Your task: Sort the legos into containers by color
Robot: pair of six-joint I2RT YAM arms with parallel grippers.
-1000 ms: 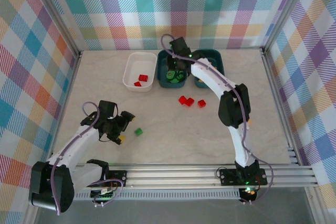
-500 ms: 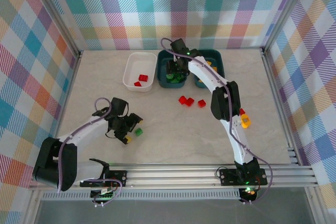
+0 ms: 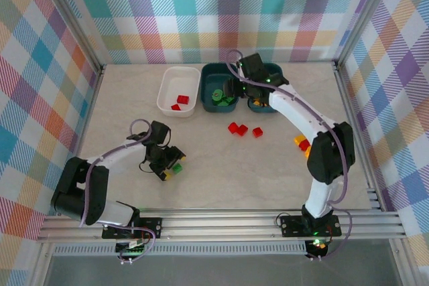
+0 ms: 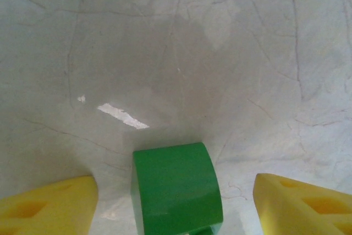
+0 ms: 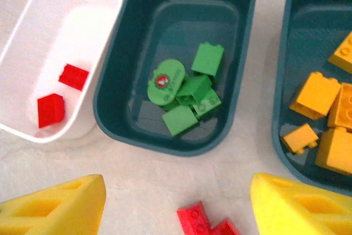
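A green lego (image 4: 176, 191) lies on the table between the yellow fingers (image 4: 49, 207) of my left gripper (image 3: 171, 168), which is open with a gap on each side of the brick (image 3: 177, 167). My right gripper (image 5: 179, 207) is open and holds nothing; it hangs over the near edge of the containers (image 3: 244, 95). The white tub (image 5: 22, 48) holds two red legos (image 5: 50, 108). The middle teal tub (image 5: 242, 20) holds several green legos (image 5: 190, 94). The right teal tub (image 5: 286, 81) holds yellow-orange legos (image 5: 316, 94). Four red legos (image 3: 242, 129) lie loose on the table.
The three tubs stand in a row along the back wall: white (image 3: 167, 82), teal (image 3: 206, 78), teal (image 3: 280, 75). The checked walls close in the table on three sides, and a metal rail (image 3: 221, 222) runs along the near edge.
My left gripper slid right until it straddled the green brick, and its jaws narrowed. My right gripper opened over the green tub and drew back to the right.
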